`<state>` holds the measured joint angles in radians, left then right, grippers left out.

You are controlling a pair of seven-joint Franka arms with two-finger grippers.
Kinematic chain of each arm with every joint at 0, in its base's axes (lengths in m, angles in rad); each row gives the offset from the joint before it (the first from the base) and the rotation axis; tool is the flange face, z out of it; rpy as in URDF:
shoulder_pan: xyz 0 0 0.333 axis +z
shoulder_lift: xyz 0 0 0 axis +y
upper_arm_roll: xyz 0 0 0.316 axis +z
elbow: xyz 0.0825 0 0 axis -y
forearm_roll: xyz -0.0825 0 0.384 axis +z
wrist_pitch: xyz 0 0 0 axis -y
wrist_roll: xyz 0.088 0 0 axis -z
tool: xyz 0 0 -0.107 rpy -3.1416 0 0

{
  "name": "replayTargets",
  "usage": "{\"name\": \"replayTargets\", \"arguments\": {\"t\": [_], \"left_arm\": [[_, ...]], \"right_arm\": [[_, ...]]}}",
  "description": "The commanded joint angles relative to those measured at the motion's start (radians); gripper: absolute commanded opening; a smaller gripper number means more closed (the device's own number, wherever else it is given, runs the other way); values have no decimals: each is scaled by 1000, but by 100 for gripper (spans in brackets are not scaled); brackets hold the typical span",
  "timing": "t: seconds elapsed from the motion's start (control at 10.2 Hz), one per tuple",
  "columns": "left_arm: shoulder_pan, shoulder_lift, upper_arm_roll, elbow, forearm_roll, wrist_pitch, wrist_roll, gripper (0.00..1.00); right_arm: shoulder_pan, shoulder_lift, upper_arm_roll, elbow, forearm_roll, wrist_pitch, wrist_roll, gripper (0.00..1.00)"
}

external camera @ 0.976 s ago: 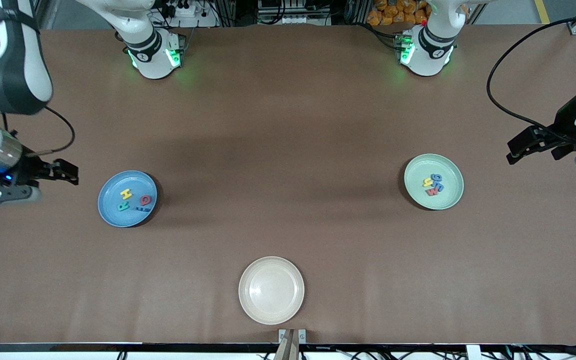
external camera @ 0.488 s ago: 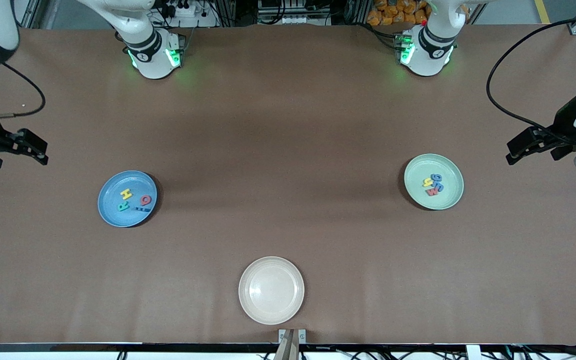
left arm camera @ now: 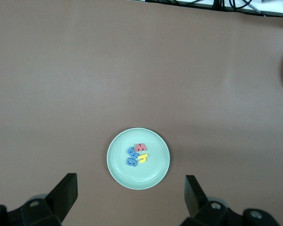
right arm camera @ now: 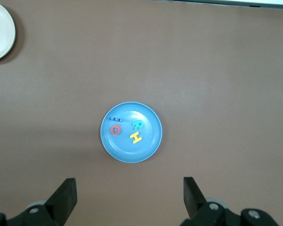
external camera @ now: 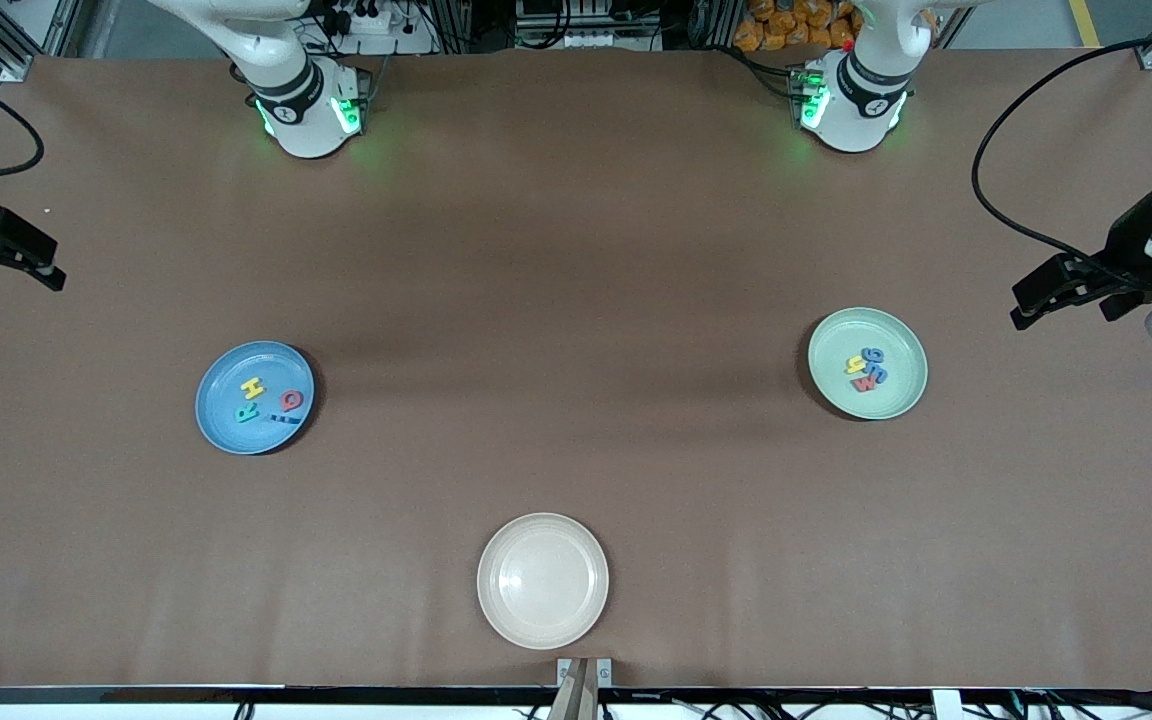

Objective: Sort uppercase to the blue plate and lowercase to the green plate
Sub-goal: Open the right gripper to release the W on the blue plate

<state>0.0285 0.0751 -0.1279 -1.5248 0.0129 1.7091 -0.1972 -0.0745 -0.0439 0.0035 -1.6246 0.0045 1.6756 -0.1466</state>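
The sorting looks finished, so the step in hand is, by my reading, the pull-back of the right arm rather than any pick. The blue plate (external camera: pixel 255 397) holds the capitals: yellow H (external camera: pixel 252 387), green R (external camera: pixel 245 410), red Q (external camera: pixel 291 401) and a blue letter (external camera: pixel 281 420) standing on edge against the rim nearer the front camera, too thin to read. The green plate (external camera: pixel 867 363) holds the small letters: blue g (external camera: pixel 872 356), yellow s (external camera: pixel 854 366), blue m (external camera: pixel 878 373) and red w (external camera: pixel 867 382), huddled touching one another. The cream plate (external camera: pixel 543 580) is bare, and no letter lies loose on the table. The right gripper (right arm camera: pixel 129 197) hangs high with fingers spread wide and empty; the blue plate sits well below, between the two fingertips in its wrist view. The left gripper (left arm camera: pixel 131 195) is the same, wide and holding nothing, with the green plate centred below its fingers. No further grasp seems called for; the next move would be only to park the arms, unless the edge-standing blue letter ought to be laid flat.
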Motion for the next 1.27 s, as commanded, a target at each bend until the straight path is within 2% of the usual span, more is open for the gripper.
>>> {"name": "replayTargets", "arguments": {"t": [0.0,0.49,0.68,1.17], "left_arm": [[2,0,-1,9,-1,-16,12,100],[8,-3,2,5,-1,-17,45,100],[11,-3,2,3,1,-19,45,100],[8,-3,-1,3,1,-19,35,100]], "right_arm": [[51,4,-45,41,19,-53,6,100],[90,12,-69,78,40,-103,6,100],[108,12,-69,77,81,-122,16,100],[110,16,-69,52,85,-129,13,100]]}}
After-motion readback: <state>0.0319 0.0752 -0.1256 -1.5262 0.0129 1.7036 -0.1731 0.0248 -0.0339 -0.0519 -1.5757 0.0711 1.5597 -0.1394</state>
